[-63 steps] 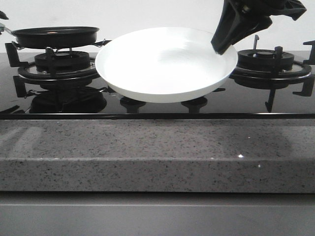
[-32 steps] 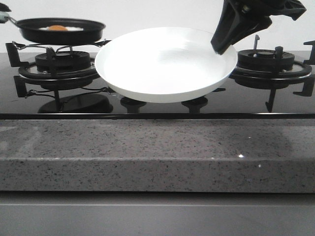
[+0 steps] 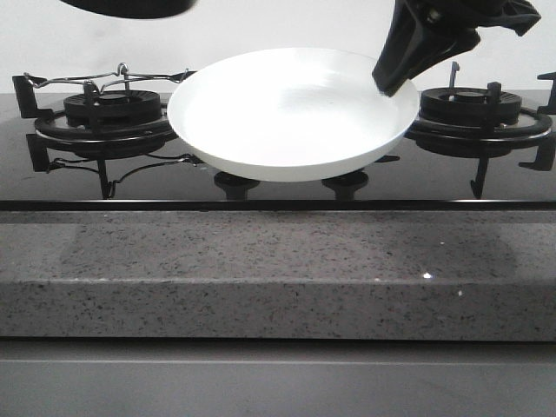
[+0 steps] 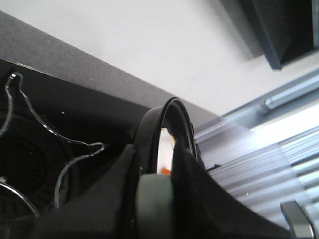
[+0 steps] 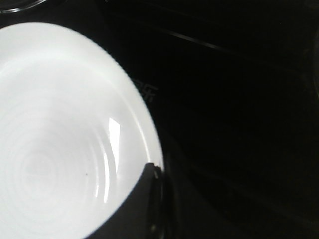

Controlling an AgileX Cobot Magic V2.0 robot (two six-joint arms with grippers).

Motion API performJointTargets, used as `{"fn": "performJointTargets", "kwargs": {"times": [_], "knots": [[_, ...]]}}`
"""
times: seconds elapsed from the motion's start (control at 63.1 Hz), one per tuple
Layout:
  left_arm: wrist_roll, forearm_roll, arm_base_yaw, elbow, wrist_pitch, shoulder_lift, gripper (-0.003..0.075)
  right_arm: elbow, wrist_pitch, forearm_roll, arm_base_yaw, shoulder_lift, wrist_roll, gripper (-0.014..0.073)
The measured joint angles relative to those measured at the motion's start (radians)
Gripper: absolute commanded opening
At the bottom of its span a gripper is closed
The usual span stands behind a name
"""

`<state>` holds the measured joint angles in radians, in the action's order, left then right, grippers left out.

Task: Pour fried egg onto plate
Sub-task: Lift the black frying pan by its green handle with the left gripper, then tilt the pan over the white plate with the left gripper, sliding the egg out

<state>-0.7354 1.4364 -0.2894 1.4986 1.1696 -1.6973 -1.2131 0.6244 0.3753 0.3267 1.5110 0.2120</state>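
Front view: the plate [image 3: 291, 113] is held above the black hob [image 3: 278, 178], between the left burner [image 3: 109, 117] and the right burner [image 3: 473, 109]. Its long axis runs left to right, and the dish is tilted so that its empty, glossy interior faces up and toward the camera. The right hand [image 3: 393, 80] descends from the upper right, steeply inclined, and its dark fingers are clamped on the plate's right rim. In the right wrist view the plate [image 5: 65, 134] fills the left part of the frame beside one dark finger [image 5: 144, 204] lying against its edge; no food lies in it.

The frying pan [image 3: 130, 6] appears only as a dark underside at the upper left edge of the front view, raised well above the left burner's wire pan support [image 3: 104, 78]. In the left wrist view the pan [image 4: 164, 134] is seen edge-on, rim toward the lens, with the fried egg [image 4: 163, 152] visible as a narrow pale strip with an orange spot inside it. The left hand [image 4: 157, 199] is closed around the pan's grey handle [image 4: 154, 206]. A speckled grey desk [image 3: 278, 269] edge lies in front of the hob.
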Motion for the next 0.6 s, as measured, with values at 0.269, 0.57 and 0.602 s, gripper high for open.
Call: {"fn": "performJointTargets", "kwargs": {"times": [0.269, 0.57, 0.602], "knots": [[-0.023, -0.192, 0.172, 0.000, -0.090, 0.165, -0.0020, 0.000, 0.000, 0.000, 0.000, 0.000, 0.000, -0.0116], [-0.055, -0.379, 0.343, -0.002, -0.236, 0.287, -0.0020, 0.000, 0.000, 0.000, 0.000, 0.000, 0.000, -0.0116], [-0.066, -0.389, 0.361, -0.002, -0.247, 0.298, -0.0020, 0.000, 0.000, 0.000, 0.000, 0.000, 0.000, -0.0116]]}}
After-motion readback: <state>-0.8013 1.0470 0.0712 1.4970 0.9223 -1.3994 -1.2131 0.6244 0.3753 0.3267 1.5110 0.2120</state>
